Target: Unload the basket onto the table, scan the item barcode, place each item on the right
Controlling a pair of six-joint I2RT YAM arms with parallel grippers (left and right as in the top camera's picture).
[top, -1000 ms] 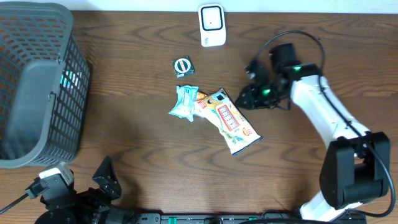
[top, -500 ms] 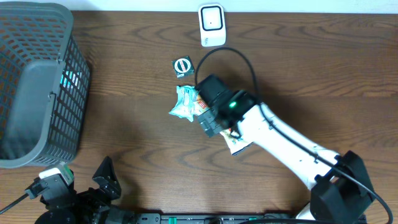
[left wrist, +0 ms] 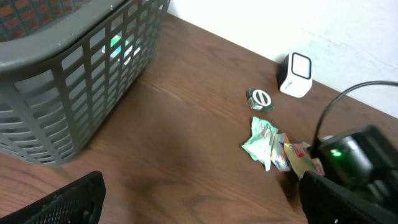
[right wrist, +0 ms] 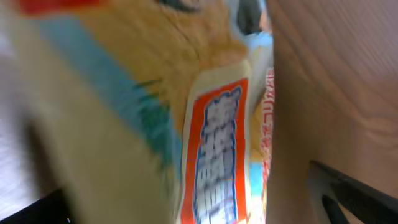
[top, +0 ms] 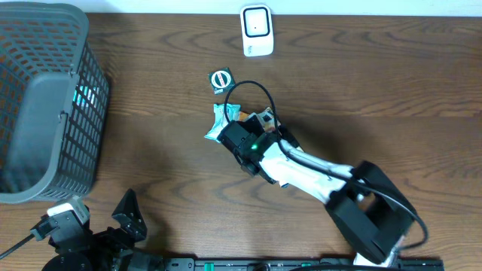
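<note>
**A:** What's the right gripper [right wrist: 177, 190] doing?

**B:** Jaws spread wide, nothing clamped. It hangs very low over the snack packet [top: 263, 119]. In the wrist view a dark finger [right wrist: 354, 193] sits at each bottom corner. The packet's yellow-and-orange print fills everything btwn them, blurred bc it's so close. My read: it's straddling the packet ready to pick, not gripping yet.

**A:** And where's that packet?

**B:** Lying flat, approx mid-table [top: 151, 113]. The right arm stretches diagonally across it, so from overhead only its ends peek out. A crumpled teal pouch [top: 221, 124] lies to its left, with a small orange packet between them. A small square green item [top: 221, 79] lies near, toward the far edge.

**A:** The scanner?

**B:** A white scanner [top: 257, 30] stands at the far edge, well apart from the packet. It prob faces the table so a lifted item can be held up in front of it. No barcode visible on the packet from any view, so it may need turning.

**A:** Left side?

**B:** The left gripper [left wrist: 202, 180] sits at the near left corner, jaws also wide, holding nothing. A grey basket [top: 83, 128] stands beyond it on the left, w/ something teal showing through the mesh. I'd guess that arm is parked clear so the right has room.
</note>
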